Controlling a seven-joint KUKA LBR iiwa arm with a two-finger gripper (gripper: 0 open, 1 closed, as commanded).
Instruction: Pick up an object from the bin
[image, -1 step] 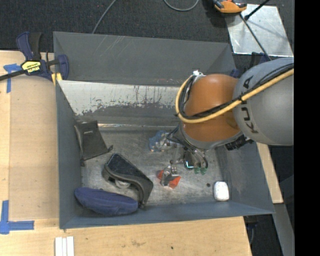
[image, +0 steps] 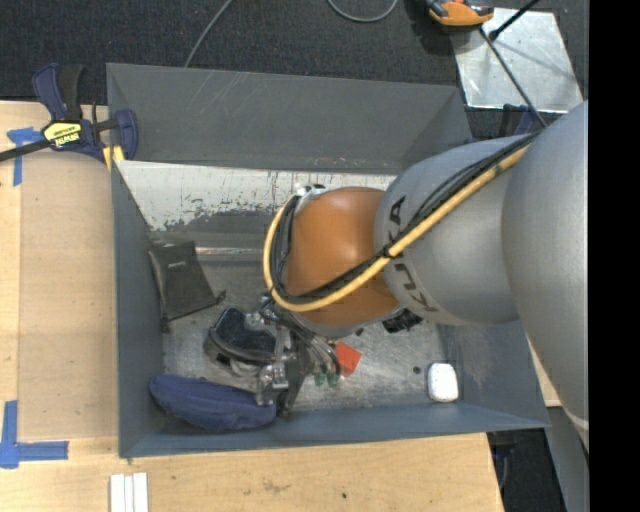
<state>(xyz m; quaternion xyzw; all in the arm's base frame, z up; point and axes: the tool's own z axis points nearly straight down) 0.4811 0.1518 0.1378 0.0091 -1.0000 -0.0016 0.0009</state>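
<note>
Gripper (image: 278, 392) low by the front wall of the bin (image: 300, 428), its tip at the right end of a dark blue cloth bundle (image: 205, 403) lying along that wall. How far open, and whether gripping the cloth: cannot tell. Just behind, to the left, a black rounded thing (image: 238, 338), close against the gripper. Just to the right, small green bits (image: 325, 378) and a red piece (image: 347, 357). Farther right, well apart, a small white block (image: 442, 381) near the front right corner. By the left wall, a flat dark grey piece (image: 185, 280), tilted. Above the gripper, the orange cover (image: 335, 255) of the wrist, with a yellow cable (image: 440, 210) around it.
</note>
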